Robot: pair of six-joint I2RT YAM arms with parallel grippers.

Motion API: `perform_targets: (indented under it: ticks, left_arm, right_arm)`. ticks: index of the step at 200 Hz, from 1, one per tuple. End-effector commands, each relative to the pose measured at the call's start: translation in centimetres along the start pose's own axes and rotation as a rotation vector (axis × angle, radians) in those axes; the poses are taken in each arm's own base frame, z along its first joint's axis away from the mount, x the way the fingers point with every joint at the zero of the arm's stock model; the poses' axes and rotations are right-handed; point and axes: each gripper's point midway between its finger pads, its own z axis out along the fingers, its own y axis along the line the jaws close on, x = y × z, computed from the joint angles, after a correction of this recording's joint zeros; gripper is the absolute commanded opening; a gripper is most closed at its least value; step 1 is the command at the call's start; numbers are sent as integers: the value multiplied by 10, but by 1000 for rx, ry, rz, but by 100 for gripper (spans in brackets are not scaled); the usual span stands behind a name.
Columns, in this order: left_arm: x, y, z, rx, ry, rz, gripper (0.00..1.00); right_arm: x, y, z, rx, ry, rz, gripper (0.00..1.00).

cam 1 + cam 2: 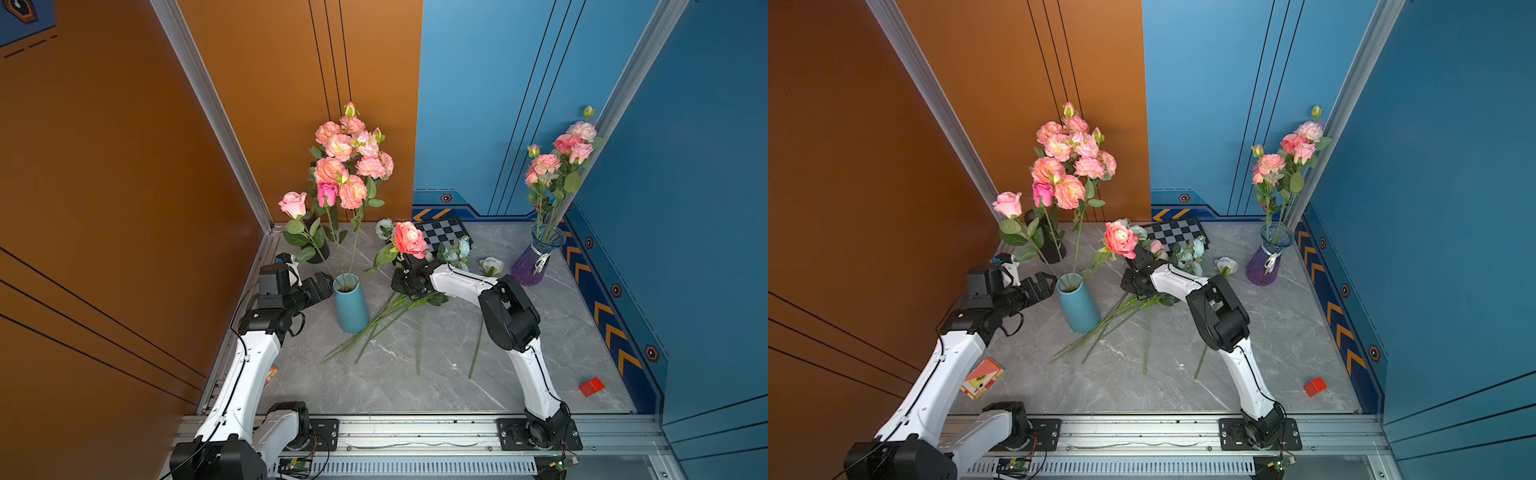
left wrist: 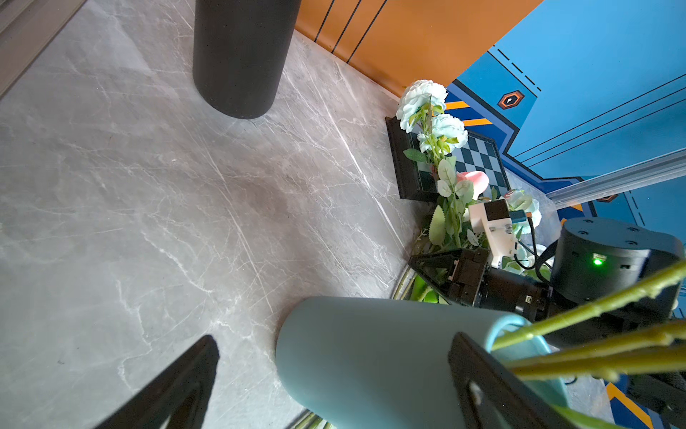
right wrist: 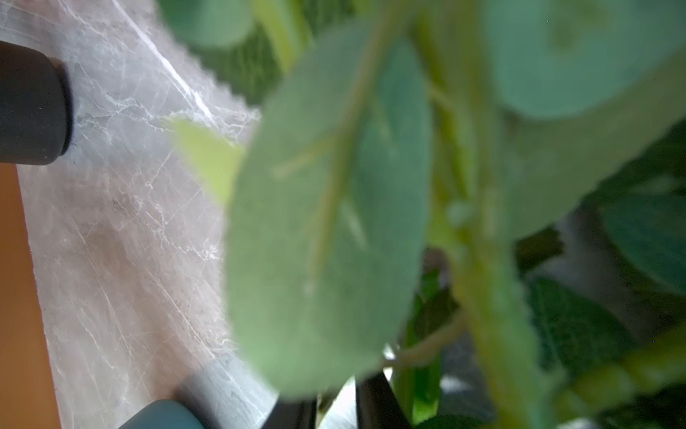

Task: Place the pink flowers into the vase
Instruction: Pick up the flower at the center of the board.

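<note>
Left hand (image 1: 326, 284) held wide open beside vase (image 1: 351, 307) rim; vase seen between its fingers (image 2: 167, 390) in left wrist view. Pink flowers (image 1: 345, 158) stood in vase, blooms carried high above rim. Salmon rose (image 1: 410, 239) raised to right of vase, directly above right hand (image 1: 412, 261). That hand buried among leaves; whether clamped cannot be told. Green stems (image 1: 374, 328) laid on worktop (image 1: 457, 395), fanned beside vase base.
</note>
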Motion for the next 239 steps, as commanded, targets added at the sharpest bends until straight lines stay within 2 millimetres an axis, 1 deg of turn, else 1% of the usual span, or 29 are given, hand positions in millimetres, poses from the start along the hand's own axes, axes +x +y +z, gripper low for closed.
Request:
perform_targets:
  ticks: [1, 28, 50, 68, 81, 93, 102, 110, 120, 130, 143, 151, 154, 160, 161, 165, 171, 173, 174, 175, 184, 191, 198, 203, 209, 213, 239]
  left_arm:
    - [9, 1, 2, -8, 28, 25, 99]
    - [9, 1, 2, -6, 27, 24, 98]
    - [9, 0, 1, -5, 24, 25, 99]
    - [10, 1, 2, -6, 27, 24, 99]
    - [10, 1, 2, -7, 28, 23, 99]
    - [10, 1, 2, -8, 29, 22, 98]
    - [10, 1, 2, -6, 30, 22, 99]
    - [10, 1, 3, -7, 29, 22, 98]
    - [9, 1, 2, -7, 27, 25, 99]
    - [9, 0, 2, -6, 28, 24, 99]
    - [9, 1, 2, -6, 29, 24, 99]
    - [9, 0, 2, -5, 28, 23, 99]
    - [9, 0, 2, -5, 28, 26, 99]
    - [10, 0, 2, -4, 29, 24, 99]
    - [9, 0, 2, -4, 29, 24, 99]
    - [9, 0, 2, -4, 29, 25, 99]
    - [9, 0, 2, -5, 29, 23, 99]
    - [9, 0, 2, -4, 28, 23, 99]
    - [9, 0, 2, -4, 28, 24, 99]
    - [9, 0, 2, -3, 28, 25, 99]
    - [10, 0, 2, -3, 30, 24, 99]
    - [10, 0, 3, -4, 31, 24, 98]
    - [10, -1, 3, -3, 31, 24, 99]
    - [10, -1, 3, -2, 32, 23, 99]
    - [9, -1, 4, 0, 33, 22, 99]
    - [9, -1, 4, 1, 34, 20, 99]
    - [8, -3, 4, 5, 32, 21, 99]
  right_arm:
    - [-14, 10, -23, -21, -41, -13, 20]
    - [-13, 11, -27, -18, -43, -19, 17]
    - [-12, 14, -31, -27, -43, -24, 16]
    - [-14, 15, -37, -27, -54, -30, 11]
    - [-14, 17, -39, -31, -55, -33, 10]
    - [-14, 16, -39, -32, -53, -34, 7]
    - [-15, 18, -41, -38, -53, -36, 4]
    - [-17, 24, -45, -53, -58, -45, 3]
    - [-23, 31, -53, -68, -71, -65, 3]
    - [-34, 36, -64, -87, -86, -65, 2]
    - [-49, 46, -80, -165, -77, -39, 1]
    - [-55, 46, -87, -201, -59, -14, 0]
    - [-65, 54, -97, -235, -70, -8, 0]
    - [-72, 55, -105, -266, -63, 16, 0]
    - [-75, 53, -108, -272, -63, 28, 0]
    - [-80, 51, -113, -286, -60, 47, 0]
    - [-87, 44, -116, -295, -54, 78, 0]
    - [-92, 47, -128, -317, -64, 85, 0]
    - [-92, 47, -128, -317, -64, 85, 0]
    - [-94, 46, -133, -325, -65, 93, 0]
    - [-106, 38, -146, -351, -67, 129, 0]
    - [-113, 31, -157, -346, -79, 120, 0]
    - [-116, 23, -166, -295, -86, 66, 0]
    - [-113, 15, -170, -235, -75, 24, 0]
    - [-115, 11, -178, -176, -80, -38, 0]
    - [-113, 7, -181, -137, -69, -69, 0]
    - [-99, -9, -186, -8, -12, -187, 0]
